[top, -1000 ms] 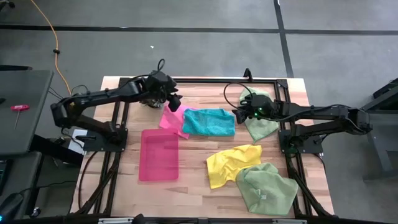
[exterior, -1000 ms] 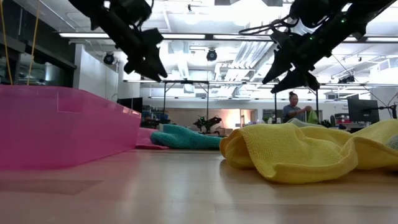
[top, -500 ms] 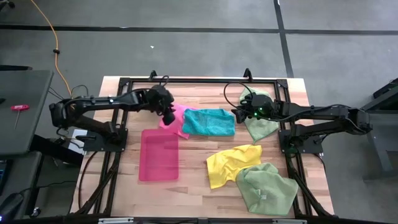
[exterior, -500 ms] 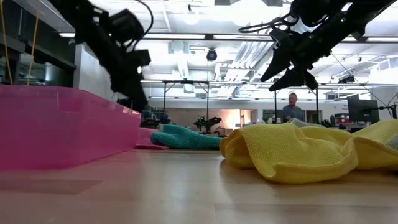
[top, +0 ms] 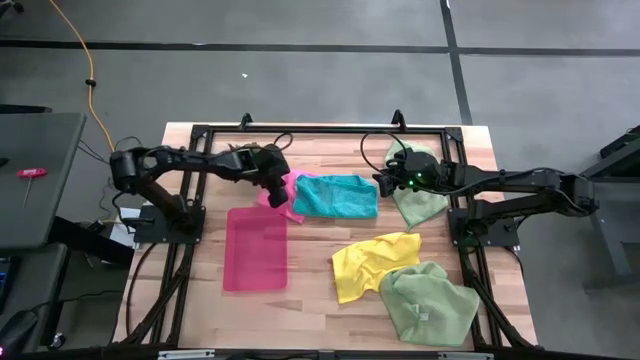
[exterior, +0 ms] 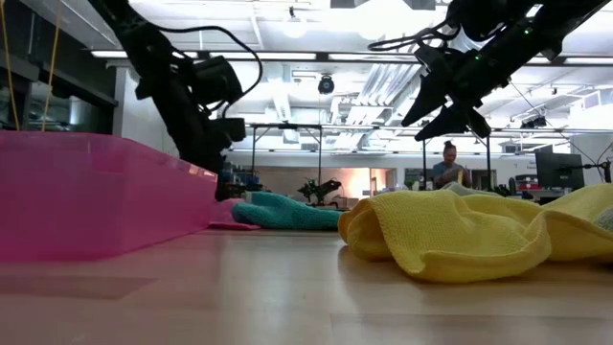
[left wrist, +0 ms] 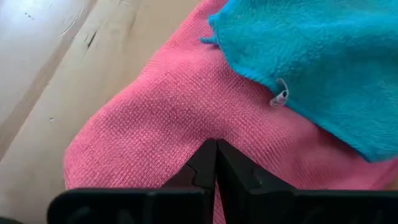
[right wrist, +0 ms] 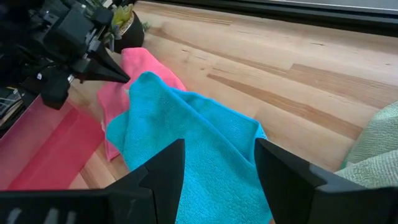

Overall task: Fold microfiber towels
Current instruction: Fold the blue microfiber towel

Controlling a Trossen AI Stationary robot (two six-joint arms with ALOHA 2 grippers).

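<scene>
Pink towel (left wrist: 161,118) looks soft and floppy; left gripper (left wrist: 216,149) is pinched tight on its edge, a sensible hold. Right gripper (right wrist: 217,163) hovers, jaws half open.

This is a robotics lab in a large open industrial hall. The wooden table (top: 310,290) sits in a black metal frame (top: 190,250) on a grey concrete floor (top: 300,70). The low view shows fluorescent ceiling lights (exterior: 287,55), exposed ducting, a monitor (exterior: 559,171) and a person (exterior: 448,168) at a distant workstation.
</scene>
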